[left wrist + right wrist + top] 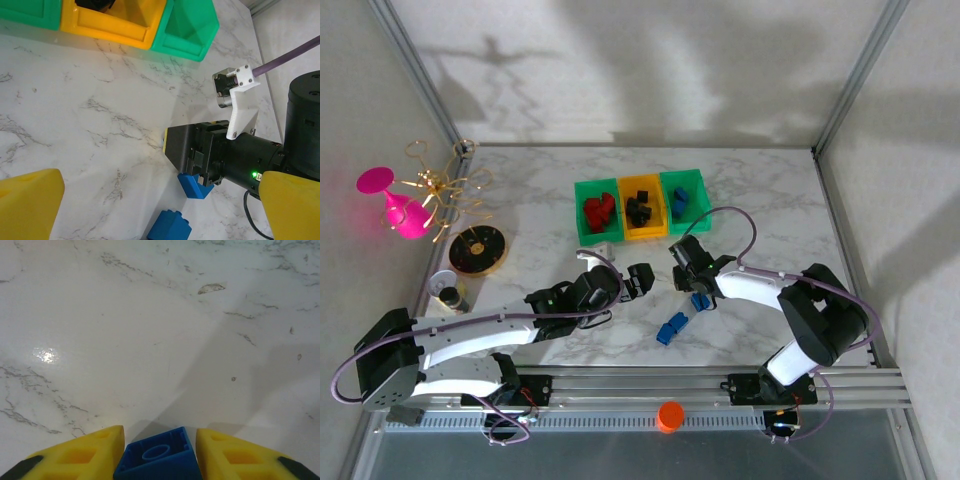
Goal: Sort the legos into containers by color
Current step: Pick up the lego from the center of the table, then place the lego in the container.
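Note:
My right gripper (pixel 698 297) (pixel 160 441) is shut on a blue lego (pixel 700 301) (pixel 159 458) (pixel 195 186), studs turned away, just above the marble. Three more blue legos lie on the table a little nearer. My left gripper (pixel 640 281) (pixel 162 192) hangs open to the left of them all, holding nothing. The containers stand in a row at the back: the left green one (pixel 582 213) has red legos, the yellow one (pixel 626 209) black legos, the right green one (pixel 697 198) blue legos.
A black-and-gold dish (pixel 478 249), a small white cup (pixel 447 289), a gold wire stand (pixel 442 184) and a pink goblet (pixel 398 207) stand at the left. An orange cap (pixel 670 415) sits on the front rail. A metal frame borders the table.

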`<state>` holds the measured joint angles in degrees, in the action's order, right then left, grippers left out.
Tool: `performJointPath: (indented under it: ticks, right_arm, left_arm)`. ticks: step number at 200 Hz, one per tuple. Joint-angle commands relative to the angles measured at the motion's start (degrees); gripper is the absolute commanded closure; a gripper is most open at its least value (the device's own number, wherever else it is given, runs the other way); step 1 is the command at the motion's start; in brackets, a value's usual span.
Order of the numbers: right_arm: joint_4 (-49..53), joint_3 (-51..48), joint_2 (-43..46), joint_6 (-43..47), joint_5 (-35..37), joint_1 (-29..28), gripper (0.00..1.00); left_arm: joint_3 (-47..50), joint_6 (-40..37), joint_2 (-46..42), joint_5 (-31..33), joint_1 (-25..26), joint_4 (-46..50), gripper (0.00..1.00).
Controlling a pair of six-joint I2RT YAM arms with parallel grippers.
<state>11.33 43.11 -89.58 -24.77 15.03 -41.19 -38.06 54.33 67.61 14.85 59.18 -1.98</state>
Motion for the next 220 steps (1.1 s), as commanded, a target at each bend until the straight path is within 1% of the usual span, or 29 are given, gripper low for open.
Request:
performJointPath:
  ticks: [1,51,69,102,105,112,160,185,220]
  right_arm:
    - [-0.1,0.3,0.3,-0.1,1.0,-0.3,0.63]
    - [0.8,2.1,1.7,0.1,-0.2,-0.2,0.71]
    - [1.7,3.9,2.2,0.7,-0.6,0.0,0.71]
    - [3.3,8.1,2.1,2.1,0.9,1.1,0.7]
    - [3.3,8.4,2.1,2.3,0.9,2.5,0.71]
    - [3.3,9.3,1.7,2.6,0.9,3.5,0.7]
    - [2.4,16.4,-2.7,5.2,2.2,8.7,0.7]
    - [1.3,20.6,-6.6,5.6,2.5,11.6,0.7]
    - [0.1,26.6,-12.4,6.2,3.9,13.6,0.7]
  left_arm:
    - [0.2,0.8,-0.4,1.7,0.4,-0.6,0.0]
    - [-0.1,0.5,-0.7,1.9,0.4,-0.4,0.0]
    - [-1.0,-0.3,-0.8,2.6,0.4,0.6,0.0]
    - [-3.0,-1.9,-0.6,3.5,0.2,1.4,0.0]
    - [-3.1,-2.0,-0.5,3.6,0.2,1.4,0.0]
    - [-3.4,-2.3,-0.5,3.7,0.0,1.5,0.0]
    - [-6.3,-4.6,0.9,3.4,-1.6,2.3,0.0]
    - [-7.1,-5.3,1.7,2.3,-3.1,2.0,0.0]
    - [-7.8,-6.1,2.5,0.7,-5.4,1.2,0.0]
